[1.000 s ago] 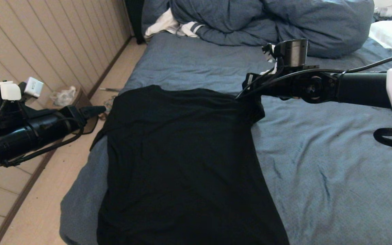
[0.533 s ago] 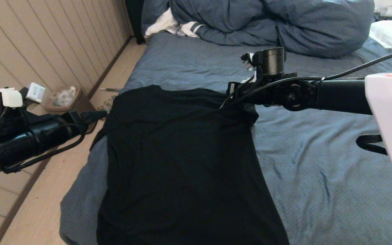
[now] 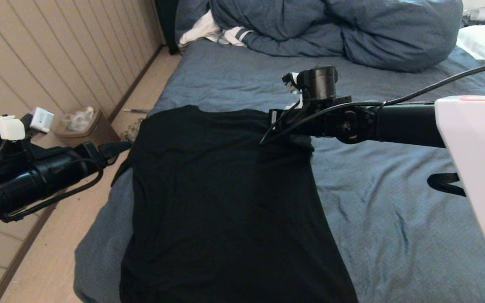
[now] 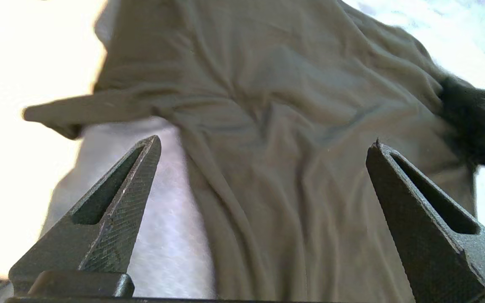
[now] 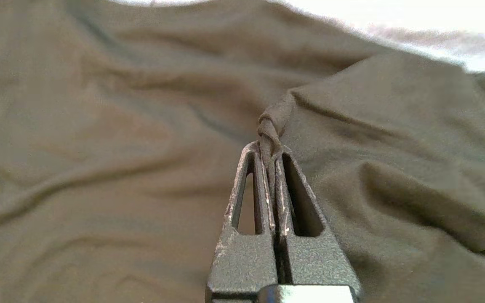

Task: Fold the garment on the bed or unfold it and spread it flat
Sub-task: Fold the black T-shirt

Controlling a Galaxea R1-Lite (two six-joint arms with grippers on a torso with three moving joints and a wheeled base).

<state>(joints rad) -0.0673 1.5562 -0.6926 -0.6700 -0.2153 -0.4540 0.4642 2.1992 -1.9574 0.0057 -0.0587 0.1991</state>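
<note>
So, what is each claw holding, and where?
Right claw pinches the black cotton T-shirt by a bunched fold at its far right corner; left claw holds nothing.

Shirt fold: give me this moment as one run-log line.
right gripper: shut on shirt sleeve, over shirt | left gripper: open, beside bed | shirt: plain side up

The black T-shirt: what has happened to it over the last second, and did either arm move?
The right end effector, shut on the black T-shirt's right sleeve, carried it left over the shirt's body. The left end effector stayed open beside the bed; the rest of the shirt lay unchanged.
</note>
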